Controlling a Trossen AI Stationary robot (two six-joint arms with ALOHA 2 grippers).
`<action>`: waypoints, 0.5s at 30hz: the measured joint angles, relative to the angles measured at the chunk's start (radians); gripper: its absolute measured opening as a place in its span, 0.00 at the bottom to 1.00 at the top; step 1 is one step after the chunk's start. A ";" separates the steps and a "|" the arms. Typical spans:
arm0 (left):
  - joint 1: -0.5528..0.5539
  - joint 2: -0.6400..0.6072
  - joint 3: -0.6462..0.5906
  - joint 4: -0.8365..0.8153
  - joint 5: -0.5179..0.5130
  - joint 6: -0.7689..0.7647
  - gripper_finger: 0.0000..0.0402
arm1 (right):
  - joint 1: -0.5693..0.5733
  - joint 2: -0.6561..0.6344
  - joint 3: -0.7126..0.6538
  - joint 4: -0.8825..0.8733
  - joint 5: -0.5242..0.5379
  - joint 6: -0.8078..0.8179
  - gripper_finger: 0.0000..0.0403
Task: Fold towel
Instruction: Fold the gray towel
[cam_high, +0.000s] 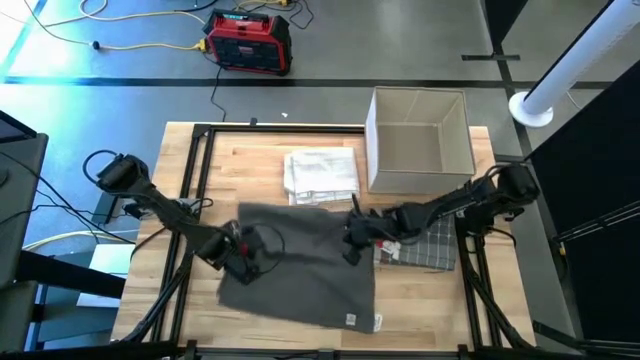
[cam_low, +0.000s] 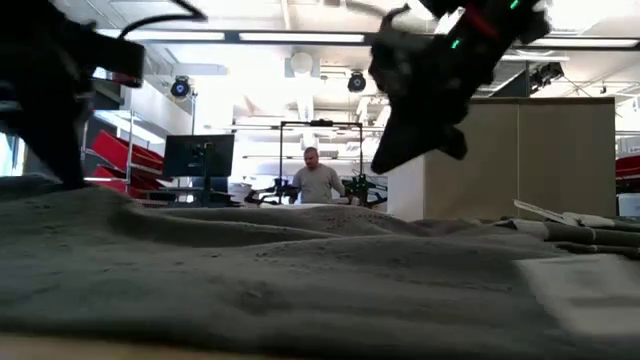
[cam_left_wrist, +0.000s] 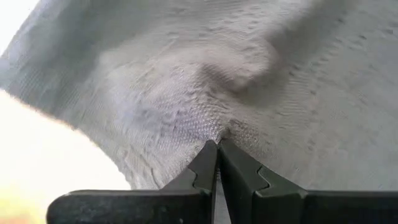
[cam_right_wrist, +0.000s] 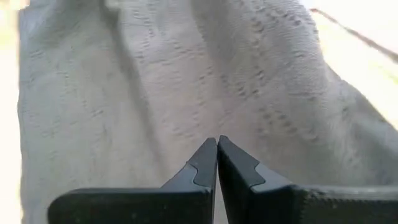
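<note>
On towel (cam_high: 300, 270) edge (left), pinching left hand

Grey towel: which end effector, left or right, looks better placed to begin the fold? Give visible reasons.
Probably the left end effector: it is shut on the grey towel, pinching a puckered bit near its left edge. The right end effector is shut above the cloth, gripping nothing visible.
</note>
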 joint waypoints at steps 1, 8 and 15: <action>0.010 -0.002 0.000 0.006 0.031 0.014 0.02 | -0.008 0.003 -0.001 -0.014 -0.009 -0.001 0.00; -0.020 -0.011 0.009 0.016 0.310 -0.013 0.02 | 0.017 -0.041 0.000 -0.080 -0.023 -0.006 0.00; -0.058 -0.068 0.113 -0.052 0.210 -0.069 0.02 | 0.040 -0.056 0.000 -0.092 -0.023 0.005 0.00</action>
